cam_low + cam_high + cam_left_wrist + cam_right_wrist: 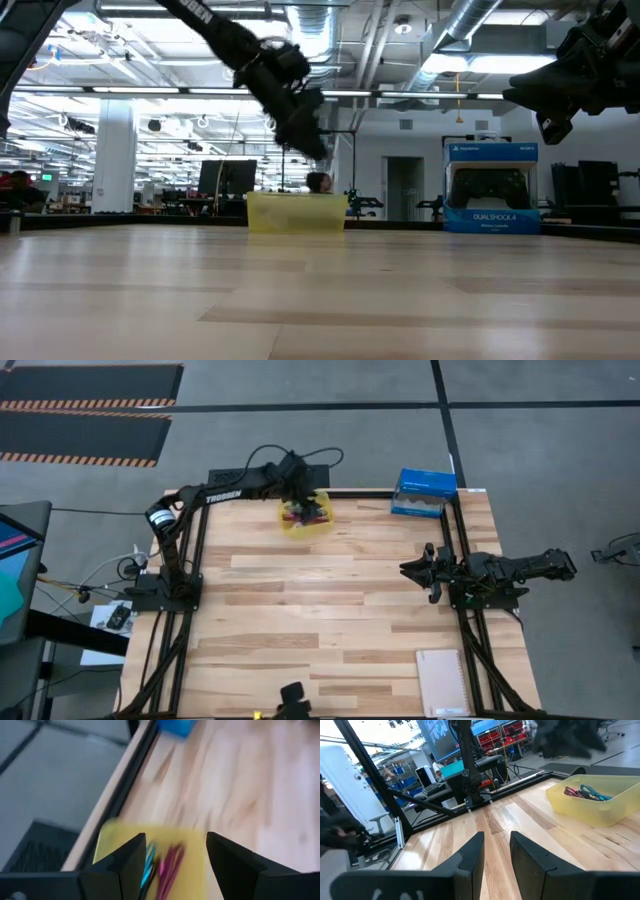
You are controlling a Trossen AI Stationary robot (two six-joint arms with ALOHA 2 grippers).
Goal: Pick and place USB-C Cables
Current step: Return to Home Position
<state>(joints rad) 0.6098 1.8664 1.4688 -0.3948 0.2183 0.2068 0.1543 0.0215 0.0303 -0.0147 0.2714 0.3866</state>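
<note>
The yellow bin (pixel 322 523) stands at the table's far edge, left of the middle. Cables lie in it: a teal bundle (pixel 148 865) and a magenta-red bundle (pixel 170 865) show, also from the right wrist (pixel 585 793). No white or black bundle shows clearly. My left gripper (pixel 175 850) hovers open just above the bin (pixel 192 870), pointing down into it, with nothing between its fingers. In the low view it (pixel 315 145) hangs over the bin (pixel 296 213). My right gripper (pixel 408 570) waits open and empty at the table's right edge, above the tabletop.
A blue DualShock box (pixel 424 493) stands at the far right corner, right of the bin. A pale notebook (pixel 442 682) lies at the near right corner. Bare wood fills the table's middle. A black frame (pixel 200 560) edges the table. A person (pixel 320 182) shows far behind.
</note>
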